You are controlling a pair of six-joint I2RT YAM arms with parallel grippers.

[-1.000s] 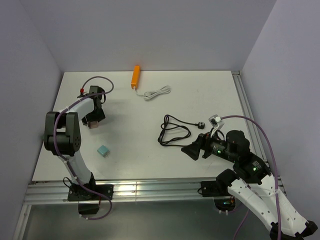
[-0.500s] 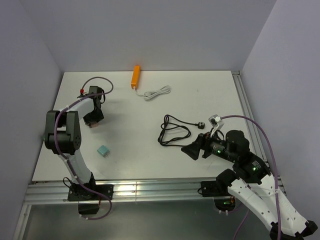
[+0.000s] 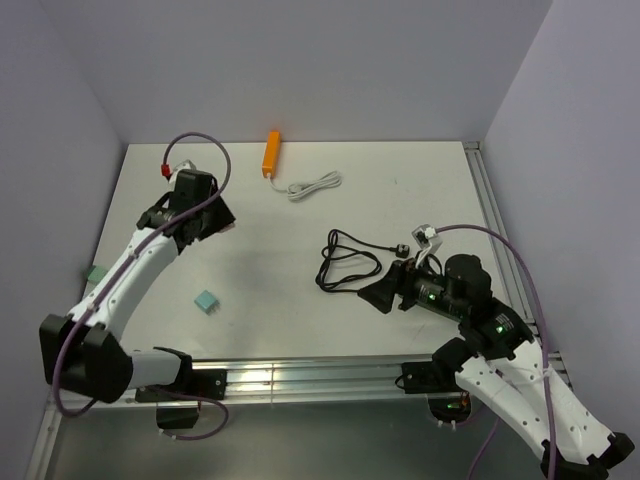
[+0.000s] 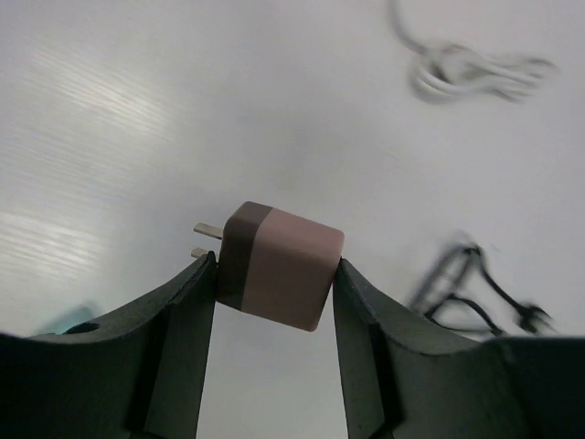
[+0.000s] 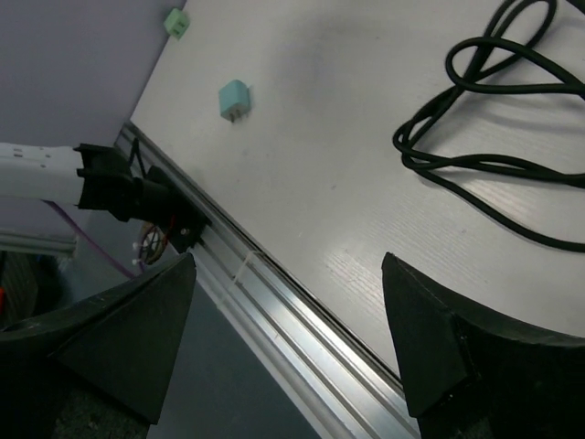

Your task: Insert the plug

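My left gripper is shut on a pink-and-brown plug adapter and holds it above the table, its two prongs pointing left. In the top view this gripper is at the left of the table; the plug itself is hidden there. The orange power strip lies at the back edge, up and to the right of it, with a coiled white cable beside it. My right gripper is open and empty near the front edge; in its own view the gripper hangs over the table rim.
A black cable lies coiled mid-table, also seen in the right wrist view. A teal plug sits front left and a green block at the left edge. The aluminium rail runs along the front.
My left arm has straightened and lifted the plug off the table, carrying it up and slightly right. My right gripper has shifted a little left.
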